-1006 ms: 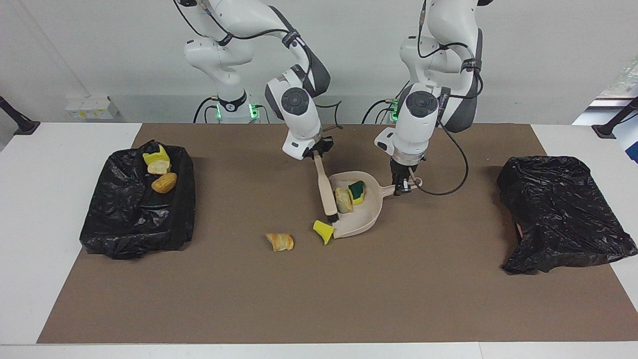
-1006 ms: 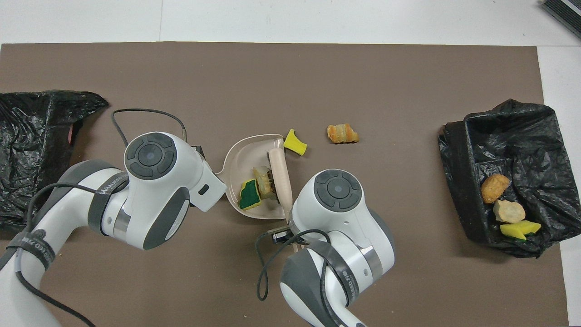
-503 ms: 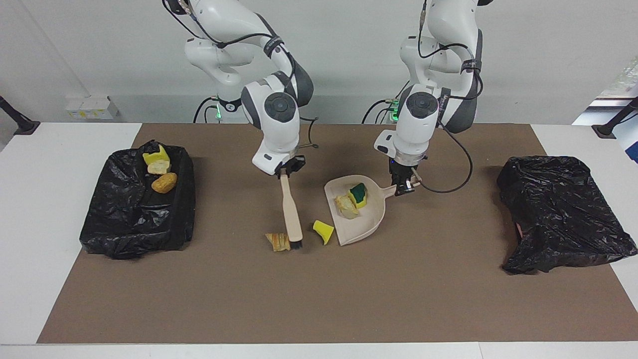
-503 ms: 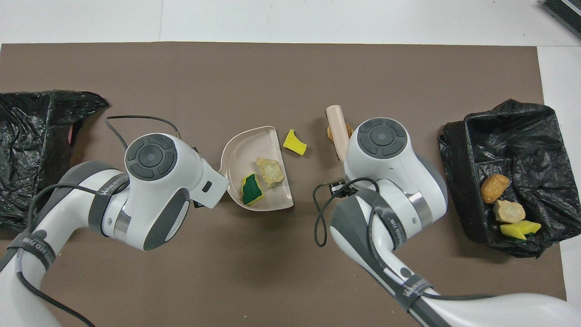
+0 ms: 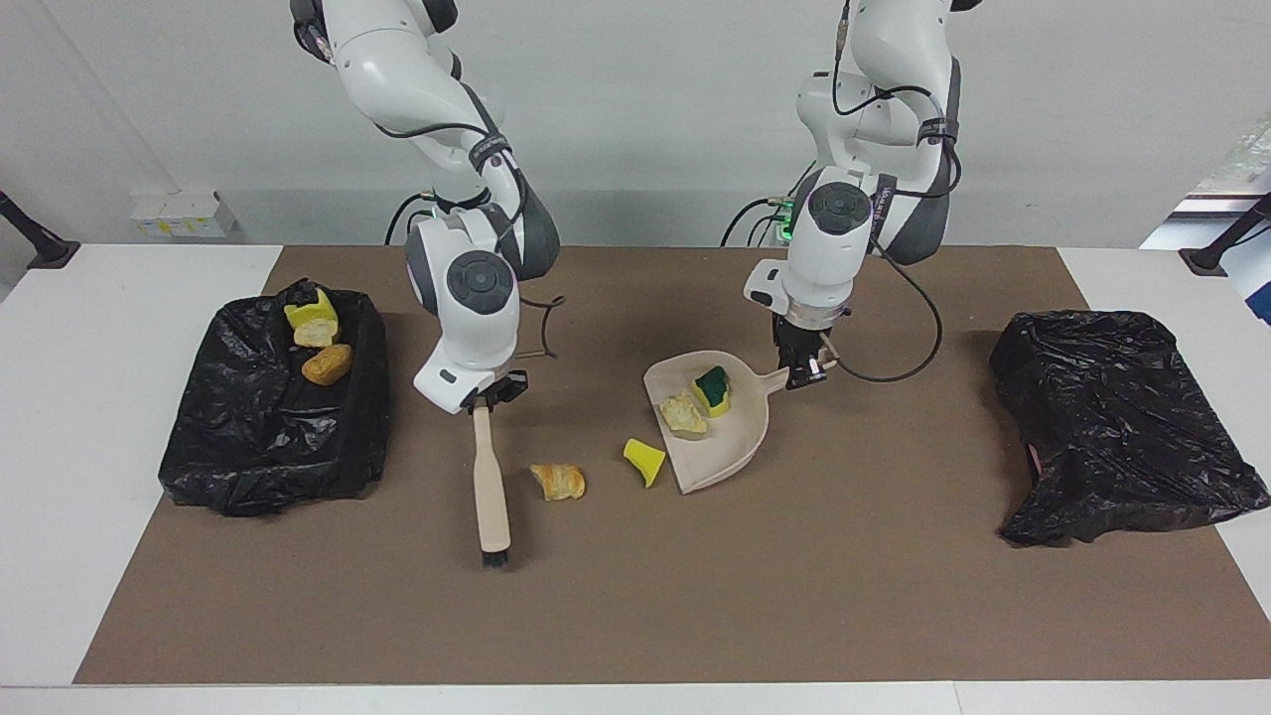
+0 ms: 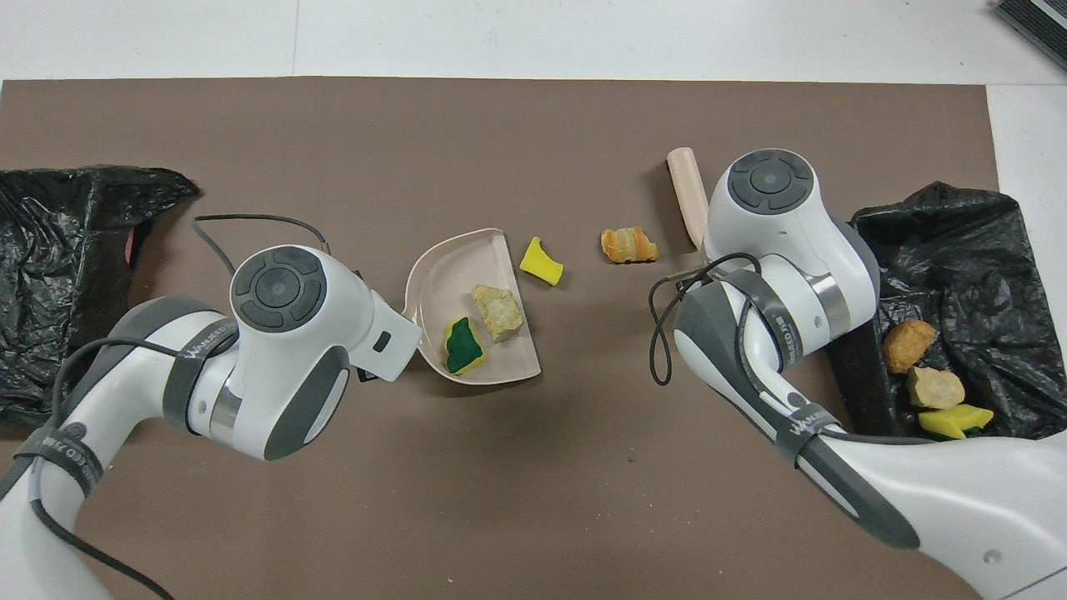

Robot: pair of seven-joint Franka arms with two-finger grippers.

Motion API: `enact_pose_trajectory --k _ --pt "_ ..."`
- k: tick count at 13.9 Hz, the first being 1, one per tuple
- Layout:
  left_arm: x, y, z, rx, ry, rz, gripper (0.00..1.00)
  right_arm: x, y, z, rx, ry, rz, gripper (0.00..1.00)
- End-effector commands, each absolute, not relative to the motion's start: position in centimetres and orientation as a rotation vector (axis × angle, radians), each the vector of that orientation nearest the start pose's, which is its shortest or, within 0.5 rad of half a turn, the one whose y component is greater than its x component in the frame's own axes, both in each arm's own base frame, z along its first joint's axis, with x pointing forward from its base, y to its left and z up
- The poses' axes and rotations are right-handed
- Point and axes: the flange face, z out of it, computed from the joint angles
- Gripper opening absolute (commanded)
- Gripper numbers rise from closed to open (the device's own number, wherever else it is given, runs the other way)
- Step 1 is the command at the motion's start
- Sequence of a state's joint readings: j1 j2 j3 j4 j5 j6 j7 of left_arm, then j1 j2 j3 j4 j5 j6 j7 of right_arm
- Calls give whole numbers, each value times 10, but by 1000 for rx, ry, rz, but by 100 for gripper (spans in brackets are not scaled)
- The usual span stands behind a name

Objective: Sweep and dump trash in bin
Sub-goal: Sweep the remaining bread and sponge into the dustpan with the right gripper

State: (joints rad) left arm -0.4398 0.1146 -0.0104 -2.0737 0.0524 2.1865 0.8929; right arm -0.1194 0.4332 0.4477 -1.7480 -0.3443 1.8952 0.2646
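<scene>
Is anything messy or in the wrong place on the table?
Yes. Two scraps lie loose on the brown mat beside the beige dustpan, outside it: a yellow sponge wedge at its open edge and a golden-brown bread chunk. Nothing looks broken.

A white bench carried a brown mat. A plain pale wall stood at the back, with a bright window at the edge.

Bright, even light from above fills both views. Soft, short shadows lie under the dustpan and hand brush on the matte brown mat. Small glints speckle the black bin liners. Both views are sharp throughout.
</scene>
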Motion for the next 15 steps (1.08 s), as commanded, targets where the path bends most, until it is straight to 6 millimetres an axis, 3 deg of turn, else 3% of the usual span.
enact_pose_trajectory --k 1,5,9,11,13,15 --pt "502 -243 378 -2452 1888 4 0 602 189 323 -3243 -398 365 0" --pt "496 -241 373 -2480 1853 17 0 562 261 323 -3039 -422 479 0" --pt "492 -238 370 -2461 1878 15 0 500 353 341 -2904 -669 515 0" --pt "488 -250 357 -2437 1909 10 0 493 362 346 -2889 -683 515 0" --pt "493 -248 355 -2403 1941 -61 0 503 355 356 -2892 -662 480 0" --pt "498 -243 353 -2385 1961 -60 0 503 349 380 -2919 -652 427 0"
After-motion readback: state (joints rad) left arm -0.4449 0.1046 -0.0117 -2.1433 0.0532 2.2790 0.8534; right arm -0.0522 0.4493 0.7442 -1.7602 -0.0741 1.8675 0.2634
